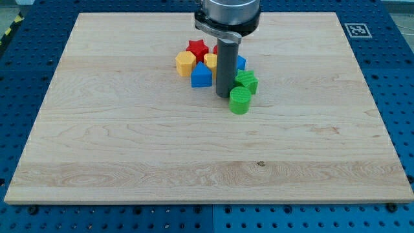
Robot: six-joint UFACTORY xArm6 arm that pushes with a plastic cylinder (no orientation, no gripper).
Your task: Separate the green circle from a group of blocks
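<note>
No containers are present; all blocks lie directly on the wooden board (116, 149), which rests on a blue perforated table (398, 77).

Leftmost in the group is a yellow block (185, 63), of roughly hexagonal form. Just right of it and slightly farther back stands a red star (197, 48). In front of the star, touching the yellow block's right side, sits a blue block (201, 76) with a peaked top. A second yellow block (211, 60) shows partly between the star and my rod.

My tip (224, 96) rests on the board at the near edge of the group, just right of the blue block. I carry no fingers or jaws, only this rod, and it holds nothing. The rod and its housing hide the centre of the cluster.

Behind the rod, a second blue block (240, 62) shows at its right edge. The green star (246, 81) lies just right of my rod. The green circle (240, 101) lies just right of my tip and slightly nearer, touching the green star's near side and forming the nearest member of the group.
</note>
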